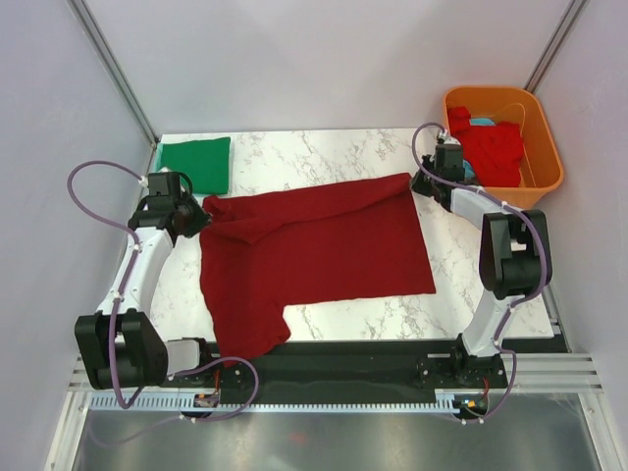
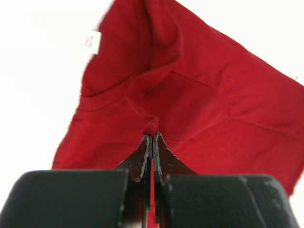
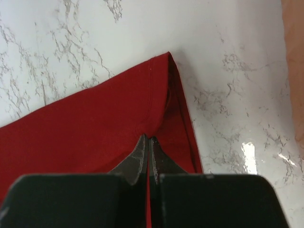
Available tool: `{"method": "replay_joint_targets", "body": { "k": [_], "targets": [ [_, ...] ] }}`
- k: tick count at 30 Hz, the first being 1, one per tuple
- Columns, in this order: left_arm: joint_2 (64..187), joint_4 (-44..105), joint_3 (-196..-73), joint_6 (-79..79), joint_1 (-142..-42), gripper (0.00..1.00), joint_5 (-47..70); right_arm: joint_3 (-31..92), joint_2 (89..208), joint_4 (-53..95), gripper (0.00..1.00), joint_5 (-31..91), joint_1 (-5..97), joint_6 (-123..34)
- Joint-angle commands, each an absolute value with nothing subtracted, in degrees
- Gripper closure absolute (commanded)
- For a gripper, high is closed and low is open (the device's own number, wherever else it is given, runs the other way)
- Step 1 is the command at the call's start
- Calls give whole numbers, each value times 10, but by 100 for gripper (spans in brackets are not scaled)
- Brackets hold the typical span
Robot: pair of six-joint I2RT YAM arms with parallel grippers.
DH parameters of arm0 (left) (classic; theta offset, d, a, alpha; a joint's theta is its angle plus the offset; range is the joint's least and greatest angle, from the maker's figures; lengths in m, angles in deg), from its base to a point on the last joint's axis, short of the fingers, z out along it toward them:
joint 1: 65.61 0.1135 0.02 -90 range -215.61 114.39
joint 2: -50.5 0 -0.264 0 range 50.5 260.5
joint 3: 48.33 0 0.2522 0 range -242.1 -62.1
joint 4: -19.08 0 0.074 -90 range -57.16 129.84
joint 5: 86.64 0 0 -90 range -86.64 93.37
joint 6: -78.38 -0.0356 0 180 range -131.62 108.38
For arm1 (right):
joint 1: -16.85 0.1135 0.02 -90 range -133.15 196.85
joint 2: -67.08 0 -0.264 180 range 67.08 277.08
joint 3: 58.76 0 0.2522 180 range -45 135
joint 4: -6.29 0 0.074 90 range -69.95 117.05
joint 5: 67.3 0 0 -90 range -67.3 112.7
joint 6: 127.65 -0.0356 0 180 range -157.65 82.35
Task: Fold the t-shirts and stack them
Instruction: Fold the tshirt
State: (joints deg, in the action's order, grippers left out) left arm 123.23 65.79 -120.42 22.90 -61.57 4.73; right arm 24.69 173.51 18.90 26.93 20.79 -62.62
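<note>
1. My left gripper [image 2: 152, 137] is pinched tight on the maroon shirt [image 1: 324, 260], near its collar.
2. My right gripper [image 3: 148, 138] is clamped on the shirt's far right hem corner.
3. The shirt lies spread across the table [image 1: 334, 157].
4. A folded green shirt [image 1: 194, 164] sits at the far left corner.
5. A red shirt [image 1: 491, 147] hangs in the tub [image 1: 546, 162].

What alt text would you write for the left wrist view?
The left gripper is shut on a bunched fold of the dark red t-shirt, which spreads away over a bright white surface. A small white label shows at its upper left.
</note>
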Motion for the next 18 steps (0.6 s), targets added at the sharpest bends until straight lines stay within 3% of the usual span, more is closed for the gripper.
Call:
{"method": "replay_joint_targets", "body": {
  "k": [1,8,18],
  "targets": [
    [1215,657,-1197,242,-616,98,-8,236,1712,191,100,260,216,-606],
    [1213,665,-1199,219,-615,98,-68,225,1701,198,100,244,217,-599],
    [1254,664,-1165,218,-615,98,-28,189,1694,199,100,216,222,-593]
  ]
}}
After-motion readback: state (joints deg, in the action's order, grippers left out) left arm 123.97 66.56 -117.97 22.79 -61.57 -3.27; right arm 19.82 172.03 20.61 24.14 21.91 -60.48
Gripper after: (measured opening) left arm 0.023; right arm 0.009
